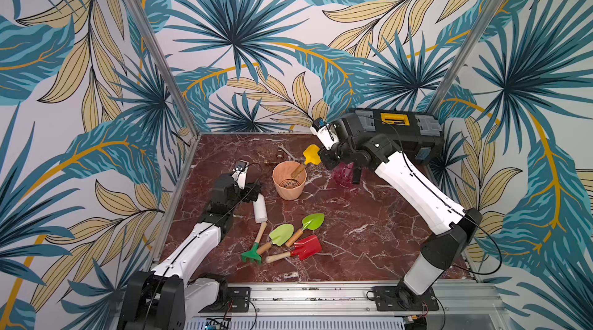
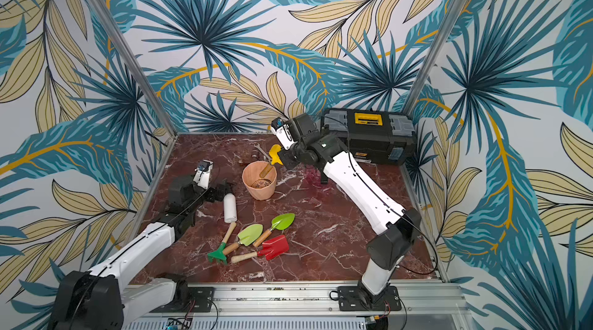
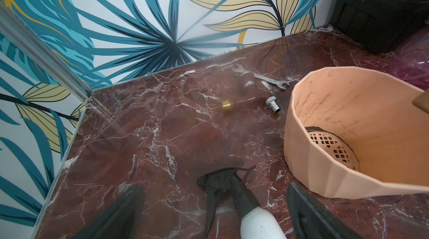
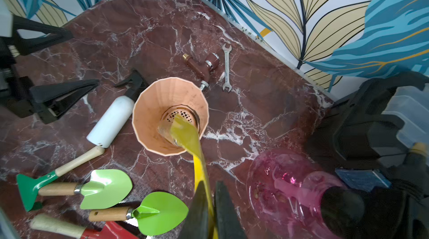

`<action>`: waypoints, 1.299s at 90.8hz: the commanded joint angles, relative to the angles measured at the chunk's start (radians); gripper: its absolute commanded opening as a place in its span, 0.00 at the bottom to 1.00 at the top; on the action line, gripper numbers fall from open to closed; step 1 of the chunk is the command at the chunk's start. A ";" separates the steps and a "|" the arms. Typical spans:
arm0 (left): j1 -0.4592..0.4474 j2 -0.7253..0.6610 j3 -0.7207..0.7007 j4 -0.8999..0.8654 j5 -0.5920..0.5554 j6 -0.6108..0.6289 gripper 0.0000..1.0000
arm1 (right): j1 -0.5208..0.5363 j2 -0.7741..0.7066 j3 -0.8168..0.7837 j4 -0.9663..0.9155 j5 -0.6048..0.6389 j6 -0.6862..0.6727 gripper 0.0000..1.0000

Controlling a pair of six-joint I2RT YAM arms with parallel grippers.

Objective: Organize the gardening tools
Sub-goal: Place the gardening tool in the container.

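Note:
My right gripper is shut on the blade of the yellow scoop, pinching it edge-on. The scoop hangs tilted over the peach pot, and its wooden handle reaches down inside the rim. On the marble nearer the front lie two lime-green trowels, a red square shovel and a dark green rake, close together. My left gripper is open above the table, left of the pot, with the head of a spray bottle lying below and beyond its fingertips, untouched.
A white spray bottle lies between the left gripper and the rake. A silver wrench and small brass fittings sit behind the pot. A clear pink sprayer bottle lies under the right arm, and a black toolbox fills the back right corner.

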 commanded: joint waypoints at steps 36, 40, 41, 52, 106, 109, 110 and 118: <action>-0.003 0.003 0.004 0.027 0.011 -0.002 1.00 | 0.068 0.266 0.242 -0.126 0.181 -0.073 0.10; -0.003 0.004 0.004 0.027 0.013 -0.001 1.00 | 0.073 0.280 0.243 -0.123 0.177 -0.073 0.10; -0.003 0.004 0.004 0.027 0.014 -0.001 1.00 | 0.075 0.282 0.243 -0.122 0.177 -0.073 0.10; -0.003 0.007 0.003 0.027 0.013 -0.002 1.00 | 0.089 0.314 0.244 -0.115 0.175 -0.073 0.10; -0.003 -0.003 -0.005 0.026 0.007 0.005 1.00 | 0.091 0.335 0.239 -0.095 0.150 -0.046 0.26; -0.004 -0.003 -0.005 0.026 0.006 0.005 1.00 | 0.093 0.331 0.239 -0.091 0.152 -0.042 0.27; -0.004 -0.004 -0.005 0.025 0.006 0.005 1.00 | 0.093 0.329 0.239 -0.091 0.153 -0.042 0.27; -0.004 -0.006 -0.005 0.025 0.007 0.004 1.00 | 0.093 0.300 0.241 -0.074 0.163 -0.020 0.29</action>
